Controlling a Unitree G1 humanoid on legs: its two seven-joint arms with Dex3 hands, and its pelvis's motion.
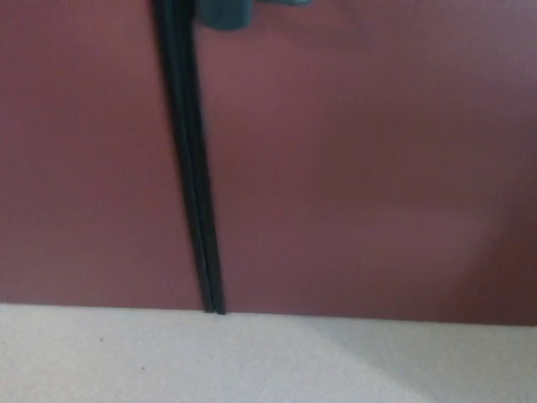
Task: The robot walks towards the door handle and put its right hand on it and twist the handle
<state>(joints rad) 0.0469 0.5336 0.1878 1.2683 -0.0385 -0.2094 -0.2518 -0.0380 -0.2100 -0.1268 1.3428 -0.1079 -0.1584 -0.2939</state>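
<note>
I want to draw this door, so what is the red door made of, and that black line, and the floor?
The door looks like smooth painted wood or laminate: flat, even dark red, soft sheen. The picture is blurry, so that's a guess. The black line looks like a gap or dark rubber strip between two panels. The floor looks like pale speckled vinyl or stone: matte cream with tiny dark dots.
</note>
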